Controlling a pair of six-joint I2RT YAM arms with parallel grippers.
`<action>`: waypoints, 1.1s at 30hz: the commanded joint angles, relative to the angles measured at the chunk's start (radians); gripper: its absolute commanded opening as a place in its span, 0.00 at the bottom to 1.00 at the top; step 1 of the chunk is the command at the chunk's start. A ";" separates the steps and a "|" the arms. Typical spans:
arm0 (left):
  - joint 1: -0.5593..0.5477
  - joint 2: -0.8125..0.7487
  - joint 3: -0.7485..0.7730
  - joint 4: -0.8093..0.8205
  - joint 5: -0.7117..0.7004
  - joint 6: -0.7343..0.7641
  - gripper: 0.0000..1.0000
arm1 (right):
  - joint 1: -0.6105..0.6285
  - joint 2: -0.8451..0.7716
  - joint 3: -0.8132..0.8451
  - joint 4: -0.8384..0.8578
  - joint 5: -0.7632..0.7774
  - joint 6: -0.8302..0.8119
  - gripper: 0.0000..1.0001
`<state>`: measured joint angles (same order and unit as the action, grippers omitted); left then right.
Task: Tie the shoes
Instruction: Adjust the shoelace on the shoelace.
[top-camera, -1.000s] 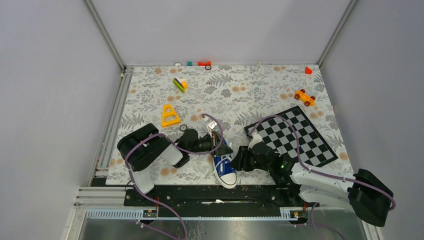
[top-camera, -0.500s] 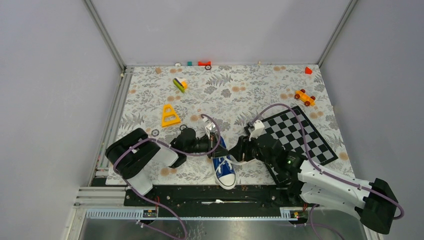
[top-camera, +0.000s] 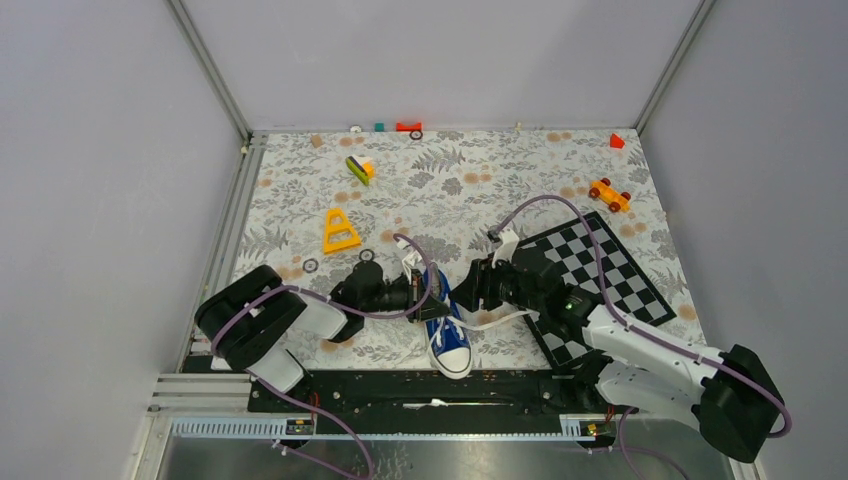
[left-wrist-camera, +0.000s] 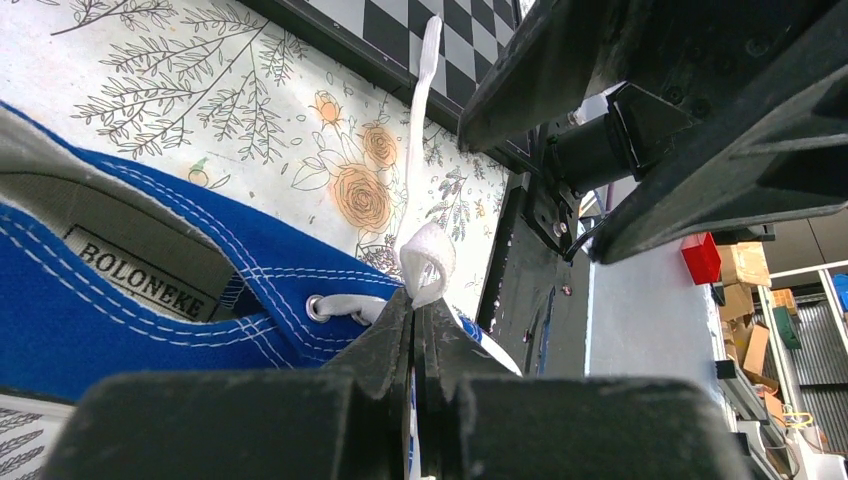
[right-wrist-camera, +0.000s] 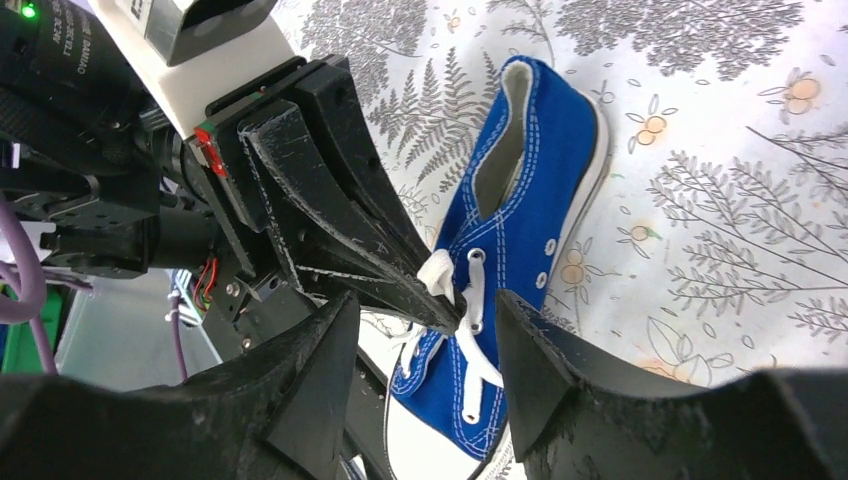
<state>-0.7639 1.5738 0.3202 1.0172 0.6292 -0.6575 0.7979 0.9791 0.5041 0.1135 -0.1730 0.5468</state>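
The blue sneaker (top-camera: 447, 335) lies on the floral mat, its white toe cap towards the near edge. My left gripper (top-camera: 426, 300) comes in from the left over the shoe's opening. It is shut on a loop of white lace (left-wrist-camera: 426, 262) by the top eyelet, just above the blue canvas (left-wrist-camera: 150, 300). From the loop the lace (left-wrist-camera: 424, 90) runs on towards the chessboard. My right gripper (top-camera: 466, 291) is open on the shoe's right. In the right wrist view its jaws stand to either side of the left fingers (right-wrist-camera: 340, 230) and the lace loop (right-wrist-camera: 437, 270), over the laced tongue (right-wrist-camera: 520, 200).
A chessboard mat (top-camera: 592, 270) lies right of the shoe, under the right arm. A yellow triangle (top-camera: 340, 232), two small black rings (top-camera: 310, 265), a green-yellow toy (top-camera: 359, 168), an orange toy car (top-camera: 609, 194) and red blocks (top-camera: 408, 127) lie farther back.
My right gripper has moved away from the near edge, up to the shoe's laces. The left arm has drawn back left with the lace. A lace end now lies stretched to the right.
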 joint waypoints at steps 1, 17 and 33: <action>0.012 -0.052 -0.016 0.016 0.012 0.033 0.00 | -0.006 0.033 0.050 0.057 -0.096 -0.012 0.59; 0.022 -0.089 -0.030 -0.004 0.044 0.055 0.00 | -0.020 0.189 0.080 0.142 -0.167 0.041 0.60; 0.029 -0.116 -0.038 -0.019 0.053 0.065 0.00 | -0.028 0.260 0.074 0.216 -0.224 0.085 0.31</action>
<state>-0.7395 1.4910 0.2890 0.9726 0.6476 -0.6167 0.7776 1.2350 0.5526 0.2787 -0.3756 0.6235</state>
